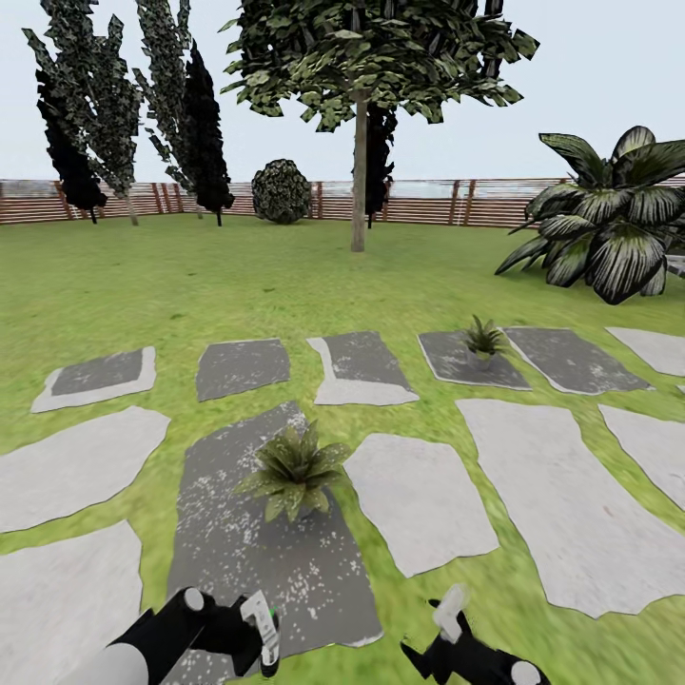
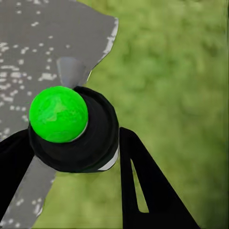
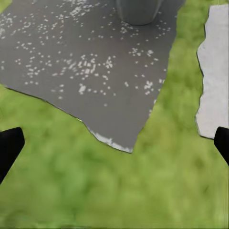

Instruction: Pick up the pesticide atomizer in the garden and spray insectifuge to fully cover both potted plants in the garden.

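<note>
The pesticide atomizer (image 2: pixel 71 129) is a small white bottle; its top looks bright green here. My left gripper (image 2: pixel 74 167) is shut on it, with black fingers (image 2: pixel 143 186) on either side. In the head view that left gripper (image 1: pixel 249 633) hangs low over the near end of a dark, white-speckled slab (image 1: pixel 257 561). One potted plant (image 1: pixel 293 468) stands on this slab just ahead of it. The second potted plant (image 1: pixel 484 337) sits farther off to the right on another dark slab. My right gripper (image 1: pixel 436 633) is open over grass, and the near plant's grey pot (image 3: pixel 138 9) shows beyond it.
Pale grey stepping slabs (image 1: pixel 533 495) lie across the lawn on both sides. A huge dark plant with white-striped leaves (image 1: pixel 609 228) stands at the right. A tree trunk (image 1: pixel 359 171), a round bush (image 1: pixel 282 190) and a brown slat fence (image 1: pixel 419 202) close the back.
</note>
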You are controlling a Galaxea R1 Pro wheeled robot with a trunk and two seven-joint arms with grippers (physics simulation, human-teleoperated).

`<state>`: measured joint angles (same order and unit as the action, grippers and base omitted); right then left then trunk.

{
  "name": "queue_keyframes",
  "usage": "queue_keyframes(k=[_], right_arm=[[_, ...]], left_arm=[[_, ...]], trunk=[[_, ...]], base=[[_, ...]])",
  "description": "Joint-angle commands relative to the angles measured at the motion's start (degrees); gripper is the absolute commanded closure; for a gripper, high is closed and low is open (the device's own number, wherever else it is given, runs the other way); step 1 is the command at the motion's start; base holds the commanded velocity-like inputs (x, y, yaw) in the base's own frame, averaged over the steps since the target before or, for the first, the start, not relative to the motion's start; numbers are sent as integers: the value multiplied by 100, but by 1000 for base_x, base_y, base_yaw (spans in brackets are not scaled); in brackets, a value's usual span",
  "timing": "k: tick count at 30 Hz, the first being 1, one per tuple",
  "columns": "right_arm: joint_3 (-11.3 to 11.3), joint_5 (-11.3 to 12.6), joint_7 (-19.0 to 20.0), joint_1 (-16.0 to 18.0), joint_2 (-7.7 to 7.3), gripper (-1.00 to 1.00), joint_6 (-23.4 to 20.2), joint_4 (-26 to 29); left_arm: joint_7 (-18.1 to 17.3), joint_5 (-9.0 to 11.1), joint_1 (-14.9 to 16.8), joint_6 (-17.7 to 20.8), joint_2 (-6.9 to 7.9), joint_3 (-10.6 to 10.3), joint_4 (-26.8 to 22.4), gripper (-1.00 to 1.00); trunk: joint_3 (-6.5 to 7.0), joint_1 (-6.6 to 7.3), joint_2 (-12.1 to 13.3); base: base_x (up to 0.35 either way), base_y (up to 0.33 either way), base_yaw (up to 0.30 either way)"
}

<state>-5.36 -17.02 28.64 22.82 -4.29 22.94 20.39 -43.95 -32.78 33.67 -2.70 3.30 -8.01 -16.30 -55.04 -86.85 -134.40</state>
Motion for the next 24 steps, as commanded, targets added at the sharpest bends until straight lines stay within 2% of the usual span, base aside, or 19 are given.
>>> queue_keyframes(k=[1, 3, 9, 13, 15, 18, 21, 22, 24], right_arm=[[-16, -169, 160, 3, -3, -100, 33, 75], [-18, -241, 262, 3, -2, -100, 31, 146], [-21, -293, 291, 1, 1, -100, 32, 177], [-26, -725, 303, 26, 57, -100, 24, 304], [-27, -904, 560, 90, 95, -100, 14, 453], [-27, -986, 1377, 231, 158, -100, -183, 855], [-33, -1006, 1633, 341, 264, -100, -557, 1030], [-34, -1010, 1668, 389, 280, 100, -611, 1055], [-39, -1015, 1901, 459, 296, 100, -650, 1068]], left_arm=[[-10, -41, 0, -359, -2, -8, 1, 100], [-9, -40, 0, -704, -14, -8, 32, 100], [-65, -97, 0, -750, -25, -56, 39, 100], [-116, -138, 53, -714, -21, -147, 39, 100], [-196, -320, 85, -534, -37, -349, 37, 100], [-390, -771, 106, -126, -95, -509, -36, 100], [-750, -904, 124, -38, -108, -531, -54, 100], [-861, -918, 128, -29, -109, -533, -57, 100], [-980, -981, 130, -22, -110, -555, -57, 100]], trunk=[[-5, 1, -2], [-5, 1, -2], [-5, 1, -2], [-5, 1, -2], [-5, 1, -2], [-5, 1, -2], [-5, 1, -2], [-5, 1, -2], [-5, 1, -2]], base=[[-1, 0, 0], [0, 0, 0], [0, 0, 0], [0, 0, 0], [0, 0, 0], [0, 0, 0], [0, 0, 0], [0, 0, 0], [0, 0, 0]])
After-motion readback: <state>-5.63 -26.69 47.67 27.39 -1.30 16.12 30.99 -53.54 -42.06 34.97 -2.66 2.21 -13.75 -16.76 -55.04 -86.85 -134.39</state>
